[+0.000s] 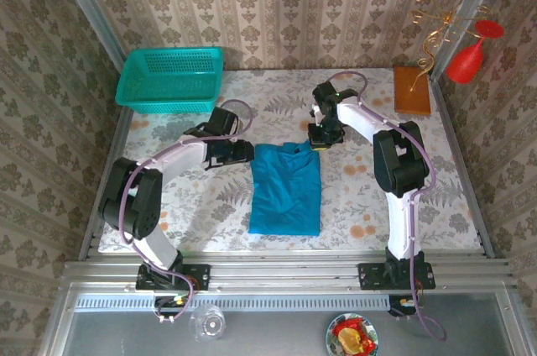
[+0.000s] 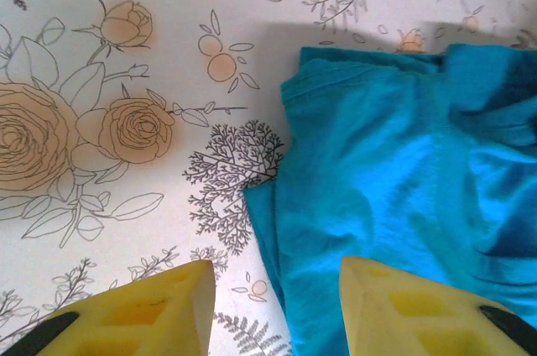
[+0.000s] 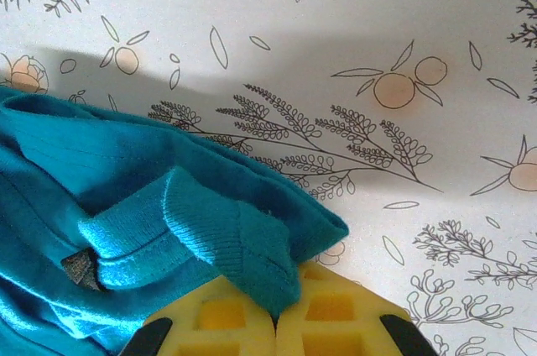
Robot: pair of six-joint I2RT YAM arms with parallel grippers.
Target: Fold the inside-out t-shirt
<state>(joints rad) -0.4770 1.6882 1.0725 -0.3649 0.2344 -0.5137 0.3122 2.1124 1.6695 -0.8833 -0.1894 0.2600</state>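
My right gripper [image 3: 275, 310] is pinched shut on the t-shirt [image 1: 285, 192] collar, probably to pull the top edge over for a fold. My left gripper [image 2: 277, 289] is spread and holds nothing. The t-shirt's side edge lies flat on the counter [image 1: 210, 205] just ahead of it.

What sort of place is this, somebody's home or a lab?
Probably a small robot test booth dressed like a home: patterned wallpaper panels, a floral tablecloth, two arms bolted to a metal rail.

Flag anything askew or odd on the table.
The t-shirt lies mostly flat, but its far edge is bunched up where the right claw pinches the ribbed collar. Nothing else stands out.
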